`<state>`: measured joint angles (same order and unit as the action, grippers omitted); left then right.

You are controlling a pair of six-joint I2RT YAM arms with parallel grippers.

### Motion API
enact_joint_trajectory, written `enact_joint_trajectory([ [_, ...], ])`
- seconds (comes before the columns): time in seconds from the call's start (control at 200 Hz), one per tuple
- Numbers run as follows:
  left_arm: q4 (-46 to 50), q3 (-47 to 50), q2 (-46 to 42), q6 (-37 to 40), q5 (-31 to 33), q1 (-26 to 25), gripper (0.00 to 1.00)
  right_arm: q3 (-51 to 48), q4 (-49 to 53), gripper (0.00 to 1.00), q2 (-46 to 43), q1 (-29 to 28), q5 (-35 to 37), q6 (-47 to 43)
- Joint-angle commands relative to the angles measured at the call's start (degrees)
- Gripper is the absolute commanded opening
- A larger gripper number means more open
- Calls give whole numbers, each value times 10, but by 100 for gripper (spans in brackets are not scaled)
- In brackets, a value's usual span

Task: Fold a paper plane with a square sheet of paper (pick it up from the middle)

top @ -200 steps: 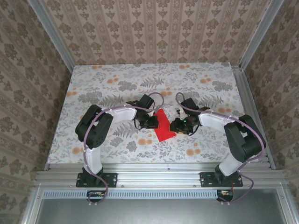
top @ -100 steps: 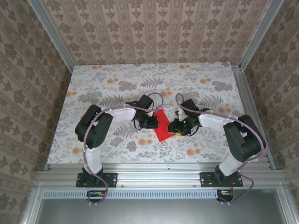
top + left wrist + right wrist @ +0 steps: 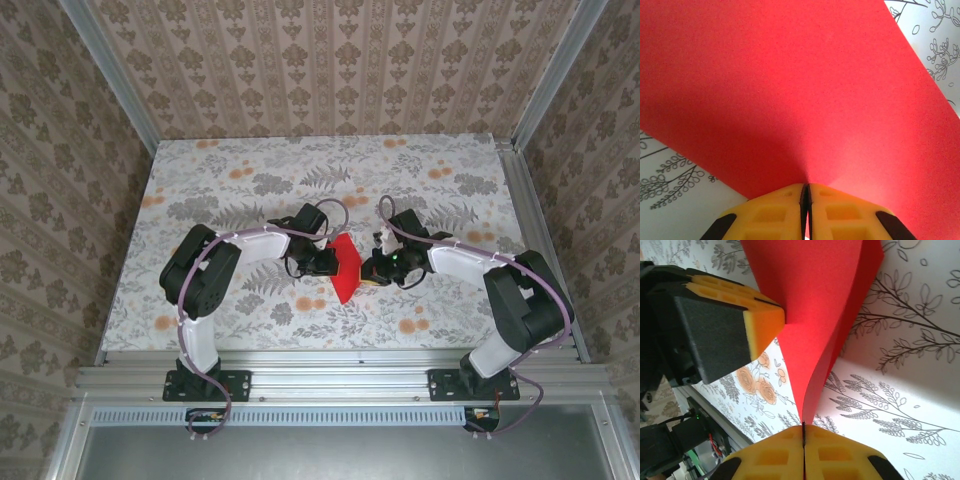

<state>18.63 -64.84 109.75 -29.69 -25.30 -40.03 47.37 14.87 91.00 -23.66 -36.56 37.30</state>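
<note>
You worked inside a booth walled with beige floral-patterned wallpaper, closed off at the corners by aluminium frame posts. Under the arms lay a wide tabletop covered in grey leaf-and-orange-blossom print, with a ribbed metal rail along its near edge. Your black-and-white left arm and right arm both reached inward and met near the middle of the table. Your left gripper had its yellow pads pressed together on one edge of the thin bright red sheet of paper. Your right gripper was likewise closed tight, pinching the opposite edge. The sheet hung between the two grippers, bowed and twisted rather than flat. Whether its near corner touched the tabletop, I could not tell.
</note>
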Motion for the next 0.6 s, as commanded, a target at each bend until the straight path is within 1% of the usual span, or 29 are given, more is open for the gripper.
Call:
enact_joint_trajectory([
  [0.0,27,22,5,16,12,1,13,-2,-29,5,10,1,-28,18],
  [0.135,25,22,5,15,7,2,12,2,-57,2,25,0,-39,34],
  [0.385,20,25,1,13,3,4,13,16,-99,1,65,-7,-48,57],
  [0.595,14,27,-3,10,-4,4,12,36,-112,1,95,-8,-47,62],
])
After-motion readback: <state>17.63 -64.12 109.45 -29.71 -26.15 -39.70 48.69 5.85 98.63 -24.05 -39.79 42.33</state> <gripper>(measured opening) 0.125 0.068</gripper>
